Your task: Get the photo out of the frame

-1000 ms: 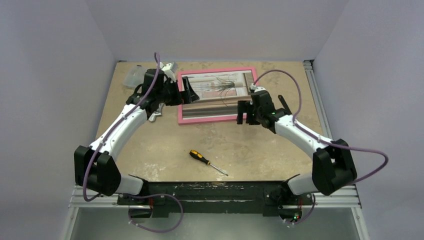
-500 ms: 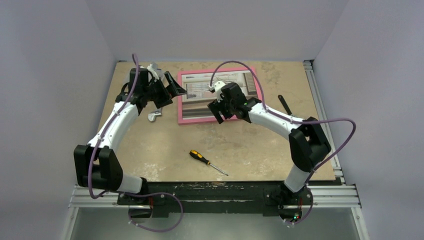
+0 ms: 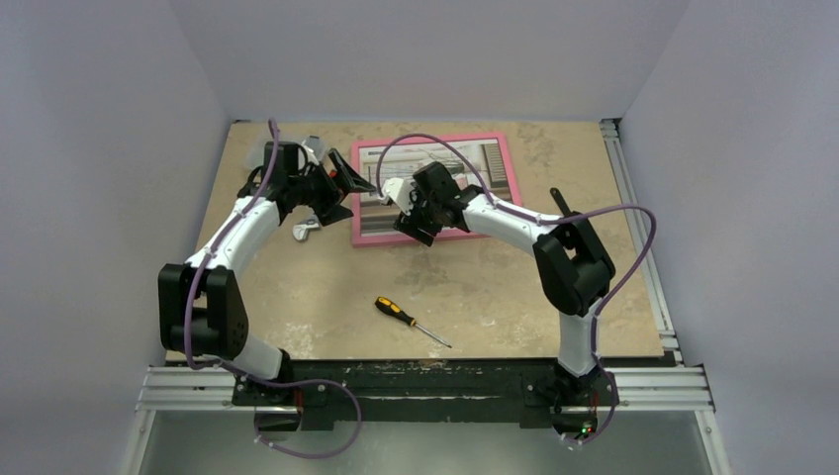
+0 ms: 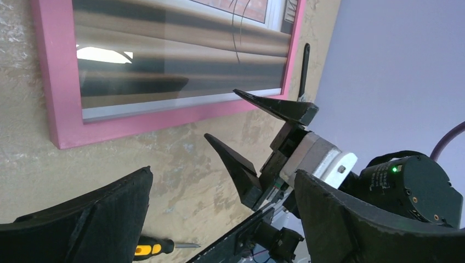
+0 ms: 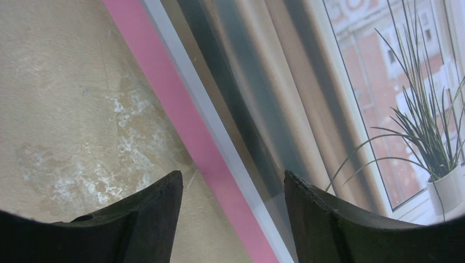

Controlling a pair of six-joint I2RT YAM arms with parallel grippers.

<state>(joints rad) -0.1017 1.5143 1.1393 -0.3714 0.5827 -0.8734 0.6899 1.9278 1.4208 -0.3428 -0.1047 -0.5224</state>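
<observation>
Frame (image 5: 186,126) lay flat on desk (image 3: 475,287), glass up. I judged it stiff, light, slick, fragile, so best taken by the rim. R pincer (image 5: 231,178) hung apart over the rim. L pincer (image 3: 356,193) was apart too, both holding nothing.

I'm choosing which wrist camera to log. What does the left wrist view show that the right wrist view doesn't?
Only the left wrist view: the right gripper, open beside the frame's border, and the screwdriver. Only the right wrist view: the potted plant in the photo. Both: the pink frame lying on the tan table, glass side up.
</observation>
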